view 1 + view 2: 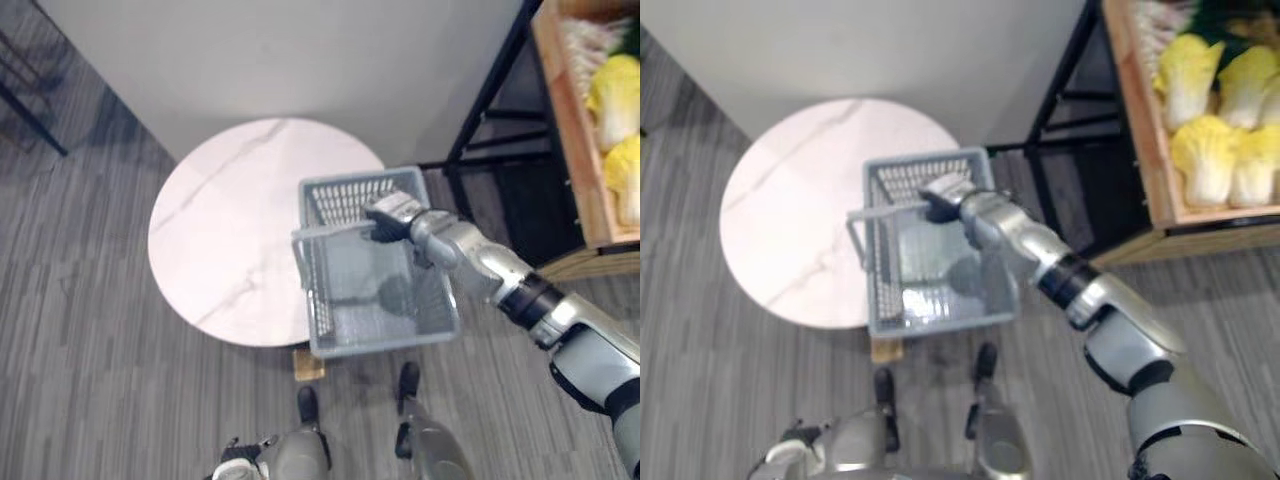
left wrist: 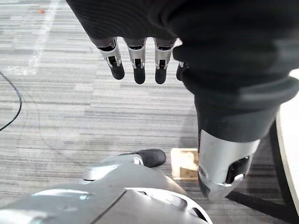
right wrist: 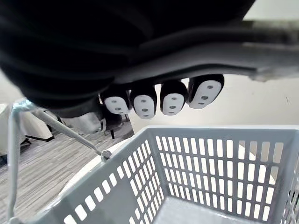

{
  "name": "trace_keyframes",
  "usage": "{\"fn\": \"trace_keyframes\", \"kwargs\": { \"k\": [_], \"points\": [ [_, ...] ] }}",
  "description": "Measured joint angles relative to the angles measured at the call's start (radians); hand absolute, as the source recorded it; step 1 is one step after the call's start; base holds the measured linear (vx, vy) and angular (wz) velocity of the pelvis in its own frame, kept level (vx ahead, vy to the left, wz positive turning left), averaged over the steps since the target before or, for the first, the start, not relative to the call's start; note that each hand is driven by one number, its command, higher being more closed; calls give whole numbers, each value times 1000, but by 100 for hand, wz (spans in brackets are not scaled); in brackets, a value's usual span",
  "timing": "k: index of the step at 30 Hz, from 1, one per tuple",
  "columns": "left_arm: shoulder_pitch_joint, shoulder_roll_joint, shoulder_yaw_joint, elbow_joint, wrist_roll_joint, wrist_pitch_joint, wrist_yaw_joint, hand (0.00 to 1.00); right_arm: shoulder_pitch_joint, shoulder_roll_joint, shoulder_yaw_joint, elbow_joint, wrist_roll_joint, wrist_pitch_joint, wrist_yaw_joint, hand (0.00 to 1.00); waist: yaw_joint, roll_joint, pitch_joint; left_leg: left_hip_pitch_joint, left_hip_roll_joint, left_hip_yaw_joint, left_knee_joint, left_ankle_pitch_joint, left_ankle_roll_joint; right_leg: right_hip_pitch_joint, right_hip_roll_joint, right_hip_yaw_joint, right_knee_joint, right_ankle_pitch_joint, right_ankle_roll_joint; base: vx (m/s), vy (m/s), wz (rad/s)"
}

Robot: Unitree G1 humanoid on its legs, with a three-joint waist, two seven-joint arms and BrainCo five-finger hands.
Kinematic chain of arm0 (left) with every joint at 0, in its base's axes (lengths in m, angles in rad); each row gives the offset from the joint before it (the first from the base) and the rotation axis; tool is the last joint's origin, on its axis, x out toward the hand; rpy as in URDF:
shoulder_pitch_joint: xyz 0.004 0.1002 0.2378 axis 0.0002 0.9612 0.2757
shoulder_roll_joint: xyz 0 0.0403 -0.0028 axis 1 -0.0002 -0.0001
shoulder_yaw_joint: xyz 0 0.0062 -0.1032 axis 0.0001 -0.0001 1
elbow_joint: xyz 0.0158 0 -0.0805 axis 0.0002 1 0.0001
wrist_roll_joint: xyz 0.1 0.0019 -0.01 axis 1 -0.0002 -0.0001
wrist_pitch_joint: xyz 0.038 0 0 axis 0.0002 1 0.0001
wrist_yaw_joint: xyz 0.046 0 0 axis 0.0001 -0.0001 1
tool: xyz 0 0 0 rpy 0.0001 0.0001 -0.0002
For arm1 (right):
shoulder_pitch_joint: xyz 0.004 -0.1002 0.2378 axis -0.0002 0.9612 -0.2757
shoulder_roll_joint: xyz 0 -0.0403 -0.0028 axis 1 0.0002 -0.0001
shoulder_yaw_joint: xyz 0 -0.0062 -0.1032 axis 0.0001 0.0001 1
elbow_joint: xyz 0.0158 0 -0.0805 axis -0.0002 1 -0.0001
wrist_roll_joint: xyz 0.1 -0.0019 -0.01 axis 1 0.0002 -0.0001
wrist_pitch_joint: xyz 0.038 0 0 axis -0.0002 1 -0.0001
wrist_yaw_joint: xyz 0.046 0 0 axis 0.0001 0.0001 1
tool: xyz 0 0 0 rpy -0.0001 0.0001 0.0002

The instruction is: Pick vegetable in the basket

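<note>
A grey slotted plastic basket (image 1: 385, 345) hangs empty over the near right edge of the round table. My right hand (image 1: 395, 215) is shut on its handle (image 3: 261, 58), with the fingertips (image 3: 173, 100) curled over the bar above the basket's open top. Yellow-green cabbages (image 1: 1205, 150) lie in a wooden crate (image 1: 1140, 120) at the far right, well away from the basket. Down at my side, my left hand (image 2: 135, 56) hangs above the floor with straight fingers and holds nothing.
The round white marble table (image 1: 230, 220) stands in front of a pale wall. A black metal frame (image 1: 490, 100) carries the crate to the right. On the grey plank floor a small wooden block (image 1: 308, 365) lies under the table's near edge.
</note>
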Motion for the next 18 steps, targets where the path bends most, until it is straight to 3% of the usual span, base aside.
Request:
{"fn": "trace_keyframes", "kwargs": {
  "k": [10,18],
  "points": [
    [30,0,7,23,81,15,-12,0,325,-262,-20,-280,71,-61,8,100,-34,-5,-71,49,4,53,-2,-24,-7,14,12,55,0,-4,5,16,0,-16],
    [52,3,-27,39,83,20,-34,0,673,-452,-246,-408,72,-111,8,100,-62,0,-104,76,2,95,0,-45,-13,10,21,103,-1,-5,6,26,5,-19]
  ]
}}
